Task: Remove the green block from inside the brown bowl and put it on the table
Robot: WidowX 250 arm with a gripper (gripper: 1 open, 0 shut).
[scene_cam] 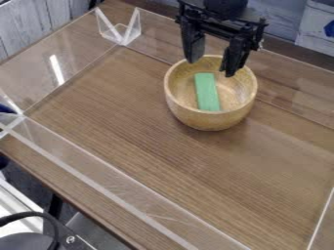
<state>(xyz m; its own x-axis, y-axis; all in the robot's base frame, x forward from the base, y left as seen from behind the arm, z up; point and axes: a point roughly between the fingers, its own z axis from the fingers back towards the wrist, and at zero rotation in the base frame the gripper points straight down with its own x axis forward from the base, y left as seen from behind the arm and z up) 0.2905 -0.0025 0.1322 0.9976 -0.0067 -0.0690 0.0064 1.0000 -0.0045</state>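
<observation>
Claw (212, 65) was released, its two dark fingers spread well apart, with nothing held between them. It came in from the top of the view and pointed down over the far side of the bowl (212, 120). Whether either fingertip touched the rim, I could not tell from this one angle.

Bowl: round, pale tan, thick-rimmed, upright on the brown wood-grain table (150, 161), toward the far side. Green block (206, 91) lay inside it, left of the bowl's middle as seen, its long side running roughly from the far rim toward the near one. The block showed just below the claw in the view, between the lines of the two fingers.

A clear plastic piece (119, 26) with angled sides stood near the table's far left corner. Low clear strips (98, 181) edged the table. Black curved equipment (29, 232) showed at the lower left corner, partly cut off.
</observation>
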